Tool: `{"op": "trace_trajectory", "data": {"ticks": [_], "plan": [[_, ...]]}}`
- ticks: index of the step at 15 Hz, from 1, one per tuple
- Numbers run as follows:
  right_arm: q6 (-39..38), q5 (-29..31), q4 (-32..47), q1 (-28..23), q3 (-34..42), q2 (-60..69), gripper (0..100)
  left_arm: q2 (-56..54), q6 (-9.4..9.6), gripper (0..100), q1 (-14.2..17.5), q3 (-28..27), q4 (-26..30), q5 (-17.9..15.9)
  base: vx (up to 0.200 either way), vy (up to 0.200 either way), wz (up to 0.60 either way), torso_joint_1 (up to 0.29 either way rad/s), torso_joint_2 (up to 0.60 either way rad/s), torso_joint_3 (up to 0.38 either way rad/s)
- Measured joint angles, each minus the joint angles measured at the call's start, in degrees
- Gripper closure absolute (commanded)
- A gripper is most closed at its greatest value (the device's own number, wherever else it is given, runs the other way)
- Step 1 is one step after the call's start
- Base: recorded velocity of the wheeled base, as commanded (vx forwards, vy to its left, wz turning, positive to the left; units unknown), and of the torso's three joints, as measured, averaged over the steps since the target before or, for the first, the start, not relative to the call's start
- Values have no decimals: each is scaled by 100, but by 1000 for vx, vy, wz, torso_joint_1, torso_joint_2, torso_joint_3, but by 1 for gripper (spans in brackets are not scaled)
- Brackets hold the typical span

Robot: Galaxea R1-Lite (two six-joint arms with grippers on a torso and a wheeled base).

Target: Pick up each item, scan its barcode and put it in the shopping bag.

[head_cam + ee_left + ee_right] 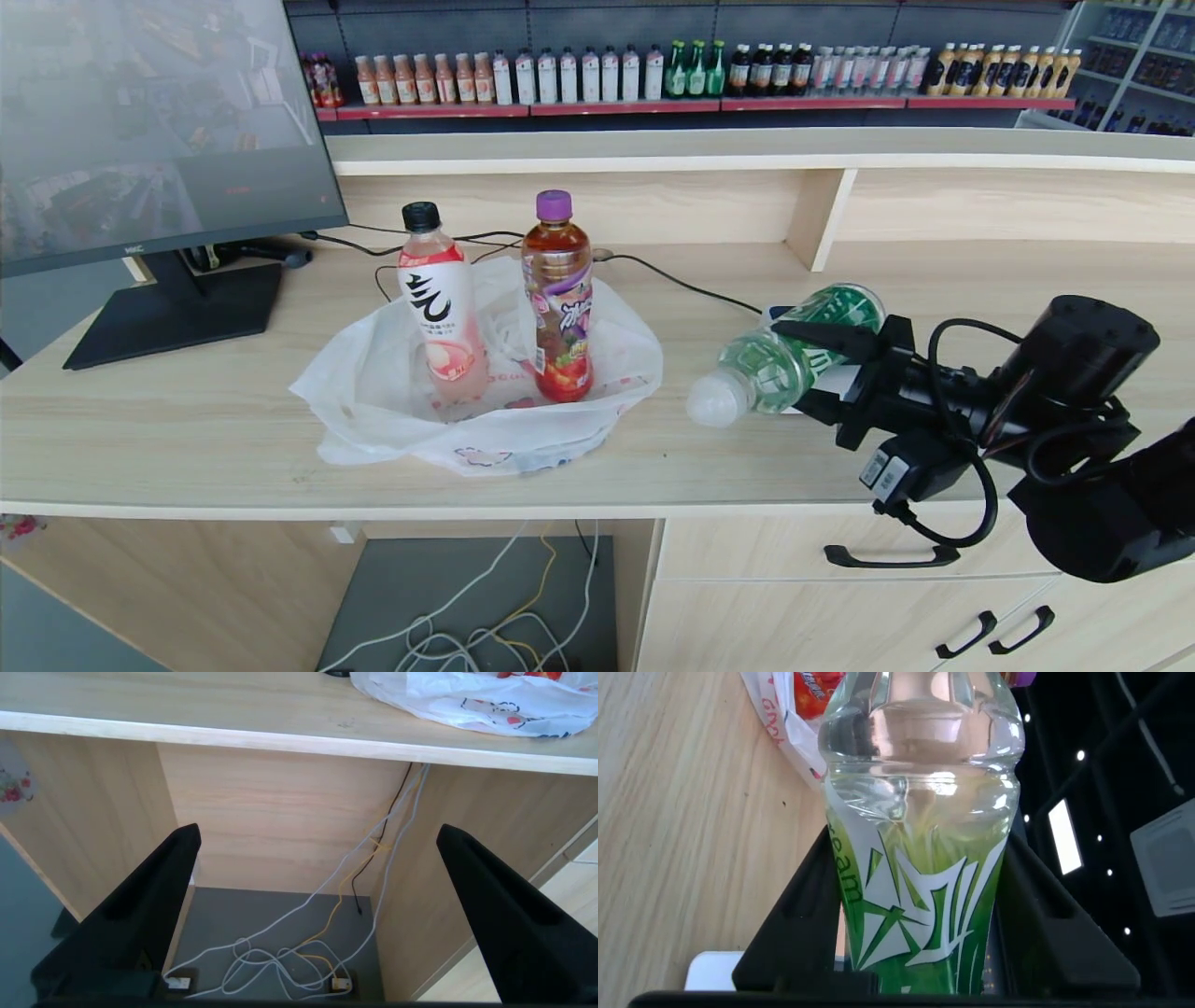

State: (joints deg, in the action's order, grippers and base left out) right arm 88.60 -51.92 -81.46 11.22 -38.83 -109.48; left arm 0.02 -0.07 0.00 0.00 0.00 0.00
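My right gripper is shut on a clear bottle with a green label, held on its side above the counter with its white cap toward the shopping bag. In the right wrist view the green bottle sits between the black fingers. The white shopping bag lies open on the counter to the left, with a pink bottle with a black cap and a reddish bottle with a purple cap standing upright in it. My left gripper hangs open in front of the counter edge, facing the cable space.
A monitor on a black stand occupies the counter's left. A white flat object lies on the counter under the held bottle. Cables run along the back. A wooden divider rises behind. Drawers with black handles sit below right.
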Motion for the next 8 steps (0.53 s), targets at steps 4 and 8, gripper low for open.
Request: {"op": "trace_trajectory", "data": {"ticks": [4, 8], "plan": [[-17, 2, -49, 9, 10, 4, 100, 0, 0, 0, 0, 0, 0, -2, 0, 0, 0, 0, 0, 0], [-39, 0, -51, 28, -12, 6, 100, 0, 0, 0, 0, 0, 0, 0, 0, 0, 0, 0, 0, 0]]}}
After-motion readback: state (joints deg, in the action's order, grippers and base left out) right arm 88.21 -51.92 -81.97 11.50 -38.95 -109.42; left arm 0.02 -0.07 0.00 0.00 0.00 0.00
